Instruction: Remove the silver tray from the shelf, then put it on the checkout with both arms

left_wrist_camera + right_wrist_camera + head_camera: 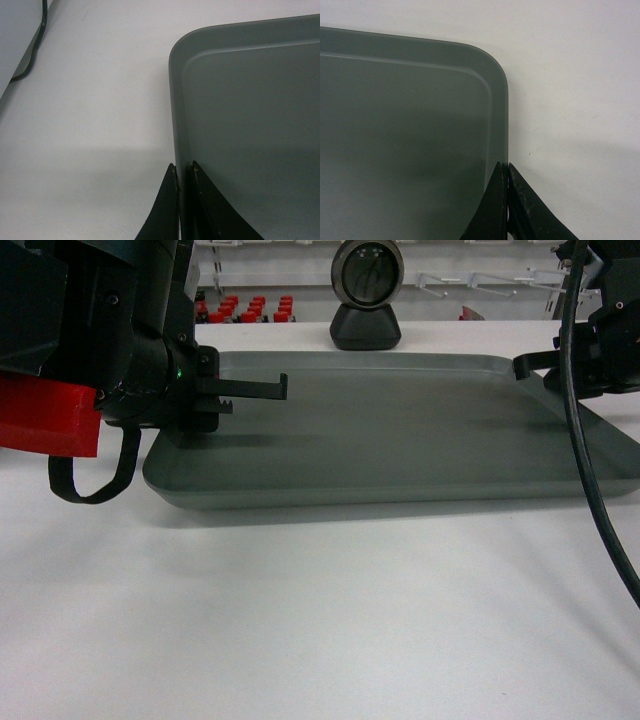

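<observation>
Grey silver tray lies flat on white checkout, head view. Left wrist: my left gripper pinches tray's left rim. Right wrist: my right gripper pinches right rim. Uneven release could drag it sideways.

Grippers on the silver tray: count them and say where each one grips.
2. The left gripper pinches the silver tray at its left rim; the right gripper pinches its right rim. The tray rests on the white checkout.
</observation>
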Controlling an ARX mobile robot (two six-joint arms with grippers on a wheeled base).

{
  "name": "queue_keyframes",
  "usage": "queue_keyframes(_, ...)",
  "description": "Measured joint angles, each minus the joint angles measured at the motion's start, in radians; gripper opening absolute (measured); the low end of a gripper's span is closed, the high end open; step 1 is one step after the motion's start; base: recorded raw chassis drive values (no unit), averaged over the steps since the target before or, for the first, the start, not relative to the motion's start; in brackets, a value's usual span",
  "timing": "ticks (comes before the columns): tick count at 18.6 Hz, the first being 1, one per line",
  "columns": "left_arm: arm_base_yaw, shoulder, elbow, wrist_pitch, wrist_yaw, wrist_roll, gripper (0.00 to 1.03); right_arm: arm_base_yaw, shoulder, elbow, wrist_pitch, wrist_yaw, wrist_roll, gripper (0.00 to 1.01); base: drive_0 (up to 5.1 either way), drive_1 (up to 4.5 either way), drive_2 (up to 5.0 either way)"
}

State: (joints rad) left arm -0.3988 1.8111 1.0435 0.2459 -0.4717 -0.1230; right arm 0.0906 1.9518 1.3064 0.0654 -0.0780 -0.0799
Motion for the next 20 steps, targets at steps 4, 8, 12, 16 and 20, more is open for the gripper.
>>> queue_keyframes(4,-0.020,0.005,0.003,0.053,0.032,0.103,0.50,0.008,0.000,0.000,-0.009,-0.008,0.010,0.38,0.0,0.00,0.0)
queue_keyframes(8,-0.027,0.004,0.005,0.052,0.047,0.107,0.88,0.009,0.000,0.000,0.002,-0.013,0.013,0.76,0.0,0.00,0.0)
queue_keyframes(12,-0.022,0.003,0.005,0.055,0.047,0.109,0.98,0.009,0.000,0.003,-0.002,-0.016,0.021,0.98,0.0,0.00,0.0)
queue_keyframes(16,-0.016,-0.008,0.005,0.055,0.050,0.106,0.98,0.014,-0.002,0.005,-0.006,-0.029,0.043,0.97,0.0,0.00,0.0)
queue_keyframes(20,-0.017,-0.047,0.007,0.049,0.075,0.086,0.98,0.015,-0.018,0.007,-0.012,-0.047,0.085,0.98,0.0,0.00,0.0)
